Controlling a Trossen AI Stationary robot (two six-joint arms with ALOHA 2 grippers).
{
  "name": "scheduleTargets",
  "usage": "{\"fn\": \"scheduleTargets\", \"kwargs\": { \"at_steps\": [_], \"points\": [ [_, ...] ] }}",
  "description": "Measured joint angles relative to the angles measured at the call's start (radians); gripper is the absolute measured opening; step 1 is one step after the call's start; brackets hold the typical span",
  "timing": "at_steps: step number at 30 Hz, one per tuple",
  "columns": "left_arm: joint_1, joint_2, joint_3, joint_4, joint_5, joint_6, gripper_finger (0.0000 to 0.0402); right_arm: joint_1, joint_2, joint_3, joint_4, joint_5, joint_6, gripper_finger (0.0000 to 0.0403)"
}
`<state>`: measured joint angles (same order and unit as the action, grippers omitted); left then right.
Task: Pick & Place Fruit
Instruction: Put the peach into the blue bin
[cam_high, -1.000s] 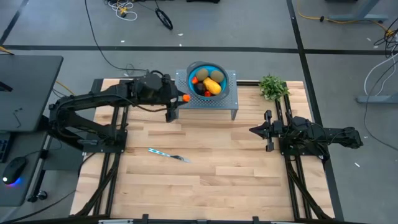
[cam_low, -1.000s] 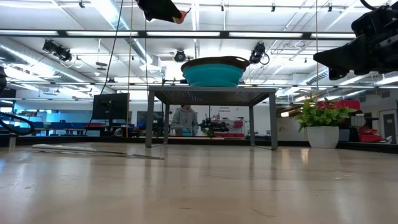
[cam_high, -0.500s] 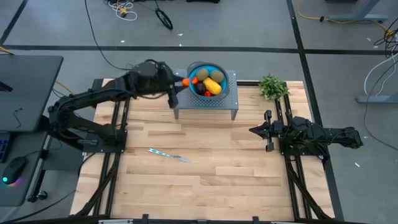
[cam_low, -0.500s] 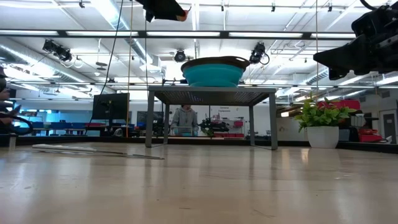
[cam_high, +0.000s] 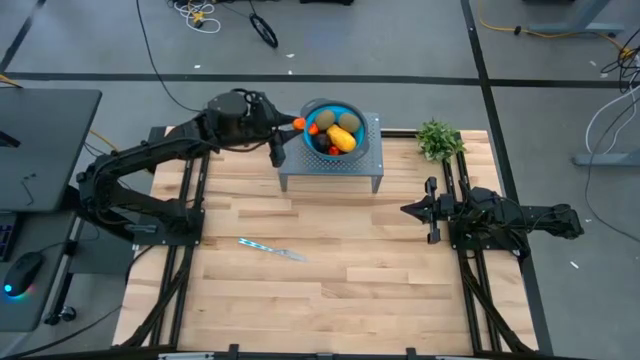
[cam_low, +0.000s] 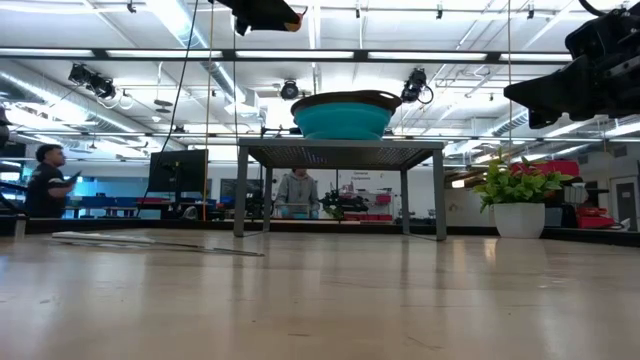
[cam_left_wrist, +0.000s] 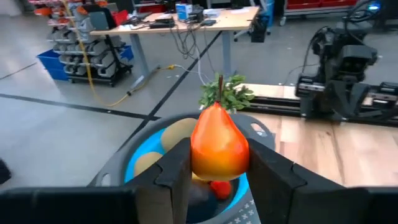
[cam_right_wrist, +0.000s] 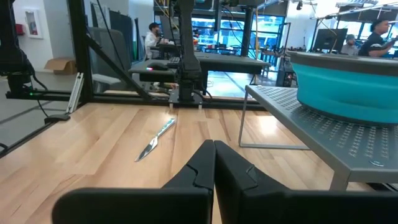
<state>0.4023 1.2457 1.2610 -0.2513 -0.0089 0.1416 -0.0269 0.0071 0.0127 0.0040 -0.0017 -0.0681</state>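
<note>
Orange-red and pear-shaped, a small fruit (cam_left_wrist: 219, 142) sits clamped between the fingers (cam_left_wrist: 175, 168) of the left end effector (cam_high: 288, 130), which hangs in the air just at the nine o'clock rim of the teal bowl (cam_high: 312, 108). In the high view the left arm reaches from its base at the counter's nine o'clock edge up toward eleven o'clock, elbow bent, wrist turned toward the bowl. In the left wrist view the fruit stands stem up, with the bowl's opening directly beyond it.

Inside the bowl lie two brown-green ovals (cam_high: 337, 120), a longer yellow-orange fruit (cam_high: 342, 138) and small red pieces (cam_high: 333, 150). The bowl rests on a grey perforated stand (cam_high: 372, 160) at the counter's twelve o'clock edge, raised on legs with open space beneath it, as the low view shows.

Over at three o'clock the right end effector (cam_high: 431, 210) waits, pinched together on nothing, its arm folded low and pointing toward the counter's middle.

Light wooden counter (cam_high: 340, 270) lies bare across the centre and the six o'clock half, apart from a slim silvery-blue stick (cam_high: 268, 248) lying toward eight o'clock. A green leafy sprig (cam_high: 438, 138) stands at one o'clock, just beside the stand's corner and well apart from the left arm. A person (cam_low: 45, 180) shows in the room behind
</note>
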Motion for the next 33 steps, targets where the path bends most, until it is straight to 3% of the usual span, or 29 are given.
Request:
{"fn": "scheduleTargets", "kwargs": {
  "at_steps": [6,26,33],
  "points": [
    [0.007,0.018,0.002,0.053,-0.030,-0.007,0.0139,0.000,0.000,0.000,0.000,0.000,0.000,0.0007],
    [0.009,0.246,0.006,0.268,-0.051,-0.097,0.0139,0.000,0.000,0.000,0.000,0.000,0.000,0.0007],
    [0.030,0.313,0.160,0.191,-0.051,-0.050,0.0139,0.000,0.000,0.000,0.000,0.000,0.000,0.0007]
  ]
}}
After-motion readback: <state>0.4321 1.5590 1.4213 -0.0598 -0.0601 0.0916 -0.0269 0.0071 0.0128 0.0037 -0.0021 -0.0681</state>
